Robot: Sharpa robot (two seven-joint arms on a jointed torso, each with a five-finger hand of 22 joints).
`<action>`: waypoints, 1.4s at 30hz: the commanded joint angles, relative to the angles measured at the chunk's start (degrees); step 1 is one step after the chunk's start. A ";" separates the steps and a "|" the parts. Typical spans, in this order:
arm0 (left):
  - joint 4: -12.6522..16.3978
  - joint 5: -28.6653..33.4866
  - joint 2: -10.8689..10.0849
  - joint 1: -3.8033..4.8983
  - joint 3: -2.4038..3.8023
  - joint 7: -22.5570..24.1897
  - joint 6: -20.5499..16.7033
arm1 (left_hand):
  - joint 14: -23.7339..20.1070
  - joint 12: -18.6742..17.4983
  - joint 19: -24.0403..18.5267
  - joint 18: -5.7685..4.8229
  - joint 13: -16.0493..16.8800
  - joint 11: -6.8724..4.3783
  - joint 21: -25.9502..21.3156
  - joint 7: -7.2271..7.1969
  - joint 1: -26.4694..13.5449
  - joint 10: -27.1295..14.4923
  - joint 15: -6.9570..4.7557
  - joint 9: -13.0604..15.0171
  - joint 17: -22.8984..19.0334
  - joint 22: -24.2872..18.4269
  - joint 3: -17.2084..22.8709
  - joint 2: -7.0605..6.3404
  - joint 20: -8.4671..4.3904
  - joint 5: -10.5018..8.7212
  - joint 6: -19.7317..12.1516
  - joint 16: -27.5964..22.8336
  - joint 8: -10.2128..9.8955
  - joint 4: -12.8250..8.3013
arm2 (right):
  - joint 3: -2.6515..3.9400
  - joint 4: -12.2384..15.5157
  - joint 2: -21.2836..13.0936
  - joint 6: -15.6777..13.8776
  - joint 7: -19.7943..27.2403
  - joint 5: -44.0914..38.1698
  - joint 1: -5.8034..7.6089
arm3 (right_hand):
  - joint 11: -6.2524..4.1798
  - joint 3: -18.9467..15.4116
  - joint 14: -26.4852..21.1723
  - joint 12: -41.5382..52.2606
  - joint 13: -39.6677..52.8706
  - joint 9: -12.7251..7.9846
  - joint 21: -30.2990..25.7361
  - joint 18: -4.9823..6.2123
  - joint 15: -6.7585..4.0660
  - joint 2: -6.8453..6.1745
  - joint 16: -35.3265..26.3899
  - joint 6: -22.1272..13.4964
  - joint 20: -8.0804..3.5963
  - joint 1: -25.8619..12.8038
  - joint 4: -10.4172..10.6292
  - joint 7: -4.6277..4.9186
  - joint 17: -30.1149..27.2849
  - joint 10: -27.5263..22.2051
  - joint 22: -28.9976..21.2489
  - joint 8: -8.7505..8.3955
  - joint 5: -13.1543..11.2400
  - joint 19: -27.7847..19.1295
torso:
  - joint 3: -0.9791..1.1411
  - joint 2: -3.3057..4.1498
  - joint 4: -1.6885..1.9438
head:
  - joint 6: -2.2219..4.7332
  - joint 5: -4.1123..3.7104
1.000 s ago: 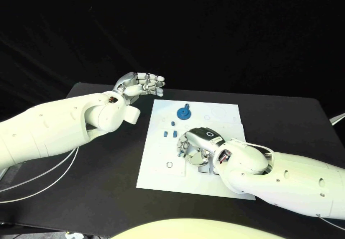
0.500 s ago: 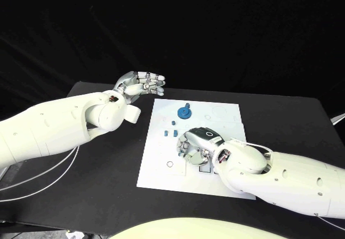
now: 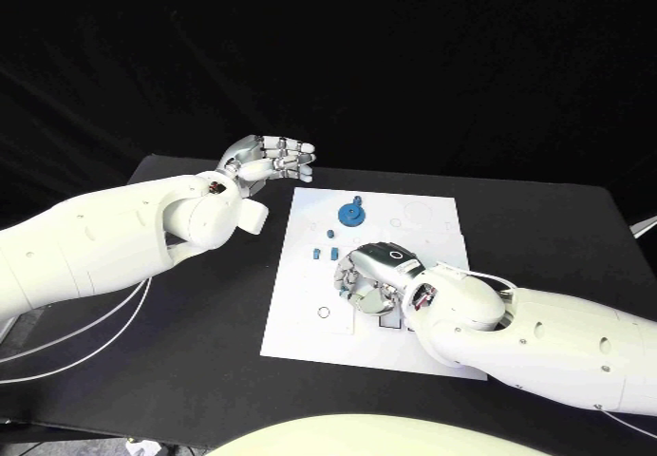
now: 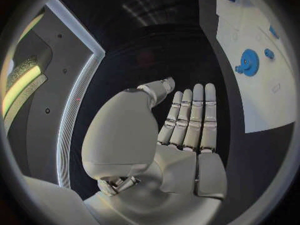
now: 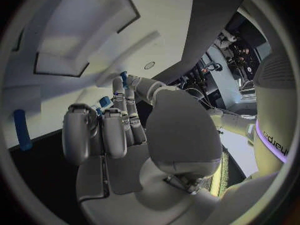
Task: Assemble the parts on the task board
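— Where does the head camera sit?
— High, facing down on the worktop.
— And the wrists?
— Close behind each palm; all views share the task board.

A flat white rectangular task board lies mid-table, carrying a round blue gear (far end) and small blue pegs.

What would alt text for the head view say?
The right hand hovers over the white board on a black table. A blue gear and small blue parts lie beyond it; the left hand hovers off the board's far-left corner, holding nothing.
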 commanded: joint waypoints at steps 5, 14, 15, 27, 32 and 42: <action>0.06 0.22 0.18 0.10 0.05 0.19 0.46 | 0.47 -0.37 0.29 0.59 -0.10 0.13 -0.37 1.64 -0.15 0.38 0.04 -0.09 -0.09 -0.13 -0.38 0.38 -0.04 0.16 -0.40 -0.29 0.14 0.12 | -0.38 -0.30 0.75 2.77 -0.10 -1.11 -0.28 | 0.14 -0.27 3.18 -0.47 0.02 0.10 -0.10 -0.58 -0.03 -0.36 -0.29 -0.70 0.05 -1.25 -0.15 0.16 1.89 -0.43 8.96 -0.62 0.33 2.08 | 0.01 -0.01 0.03 | 0.01 -0.12; 0.06 0.22 0.14 0.11 0.04 0.13 0.47 | 0.47 -0.37 0.29 0.59 -0.10 0.13 -0.37 1.64 -0.15 0.38 0.04 -0.09 -0.09 -0.13 -0.38 0.38 -0.04 0.16 -0.40 -0.29 0.14 0.12 | -0.47 -0.41 0.65 2.24 -0.50 -1.29 -0.30 | 0.42 -0.32 3.13 -0.88 0.13 0.02 -0.28 -0.55 0.19 -0.79 -0.36 -1.80 0.23 -1.68 -0.13 0.52 1.70 -0.85 8.94 -1.51 0.38 2.00 | 0.03 -0.02 0.00 | 0.06 -0.03; 0.06 0.22 0.14 0.11 0.04 0.12 0.47 | 0.47 -0.37 0.29 0.59 -0.10 0.13 -0.37 1.64 -0.15 0.38 0.04 -0.09 -0.09 -0.13 -0.38 0.38 -0.04 0.16 -0.40 -0.29 0.14 0.12 | -0.47 -0.39 0.62 2.21 -0.52 -1.31 -0.30 | 0.46 -0.34 3.10 -0.91 0.16 -0.01 -0.02 -0.60 0.23 -0.86 -0.48 -2.01 0.27 -1.78 -0.09 0.60 1.52 -0.87 9.08 -1.68 0.37 2.08 | 0.03 -0.02 0.00 | 0.06 -0.03; 0.05 0.22 0.07 0.11 0.04 0.13 0.41 | 0.48 -0.40 0.34 0.59 -0.14 0.13 -0.47 1.62 -0.11 0.36 0.04 -0.09 -0.12 -0.20 -0.39 0.38 -0.04 0.16 -0.38 -0.38 0.17 0.09 | -0.51 0.36 -0.23 -0.27 -0.35 -1.52 -0.30 | 1.04 -1.46 2.85 -1.15 0.45 -0.68 -1.33 -0.33 0.75 -3.25 -0.96 -6.52 0.75 -3.05 0.11 0.90 0.61 -4.35 8.61 -4.99 -0.46 1.61 | 0.04 -0.01 0.01 | 0.08 -0.07; 0.04 0.22 0.01 0.11 0.04 0.14 0.36 | 0.48 -0.40 0.34 0.59 -0.14 0.13 -0.47 1.62 -0.11 0.36 0.04 -0.09 -0.12 -0.20 -0.39 0.38 -0.04 0.16 -0.38 -0.38 0.17 0.09 | -0.51 1.11 -1.06 -1.06 -0.21 -1.52 -0.29 | 1.53 -3.53 2.57 -0.03 1.13 -0.79 -2.97 -0.03 1.16 -4.35 -1.61 -9.00 1.13 -3.77 0.53 0.75 -0.45 -7.84 7.92 -6.51 -0.47 1.04 | 0.01 -0.03 0.04 | 0.07 -0.07; -0.01 0.22 -0.14 0.11 0.04 0.15 0.33 | 0.48 -0.40 0.34 0.59 -0.14 0.13 -0.47 1.62 -0.11 0.36 0.04 -0.09 -0.12 -0.20 -0.39 0.38 -0.04 0.16 -0.38 -0.38 0.17 0.09 | -0.43 4.32 -4.33 -2.12 -0.52 -1.53 0.26 | 1.61 -6.17 2.34 2.47 2.43 -0.50 -4.07 0.17 1.23 -4.53 -1.99 -9.82 1.32 -3.55 1.06 0.67 -1.22 -10.53 7.48 -7.18 -0.35 0.73 | -0.01 -0.05 -0.03 | 0.14 -0.09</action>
